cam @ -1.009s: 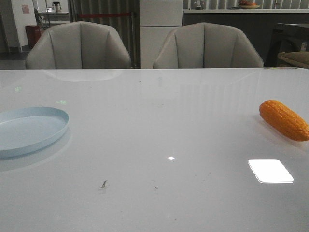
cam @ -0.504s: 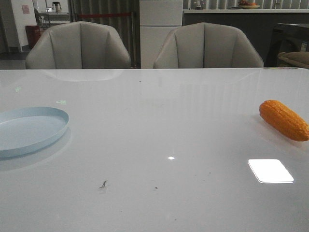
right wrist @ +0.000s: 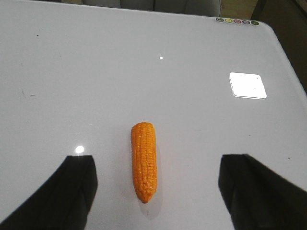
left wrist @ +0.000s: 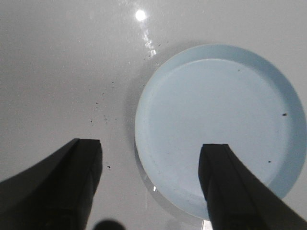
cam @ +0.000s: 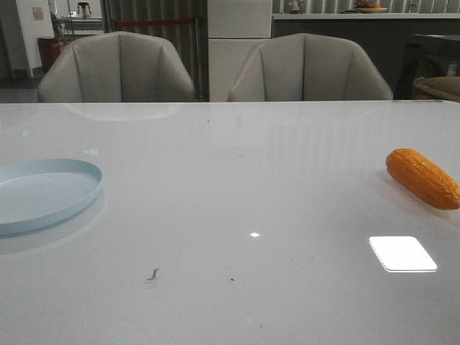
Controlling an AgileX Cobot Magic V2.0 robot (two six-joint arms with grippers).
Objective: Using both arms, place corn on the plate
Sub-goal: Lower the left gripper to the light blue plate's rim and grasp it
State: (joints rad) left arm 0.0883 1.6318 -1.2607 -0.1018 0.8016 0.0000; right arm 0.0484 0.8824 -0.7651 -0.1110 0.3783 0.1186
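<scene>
Corn (right wrist: 144,161): glossy plastic look, likely light, rigid, slippery on bumpy rounded sides; best gripped across mid-length, away from tapered ends. Lies flat on desk (cam: 237,187), far right, well apart from plate (cam: 43,192). Right hand (right wrist: 156,191) wide open, empty, corn between fingers, below. Left hand (left wrist: 151,184) open, empty, above plate edge.

No words, numbers or brand names can be read anywhere. A small pinkish sign (cam: 37,13) hangs on the far wall, but it is too blurry to read. A row of little round stickers (right wrist: 237,21) sits at the table's (right wrist: 144,72) edge, far beyond the right claw, too tiny to read.
</scene>
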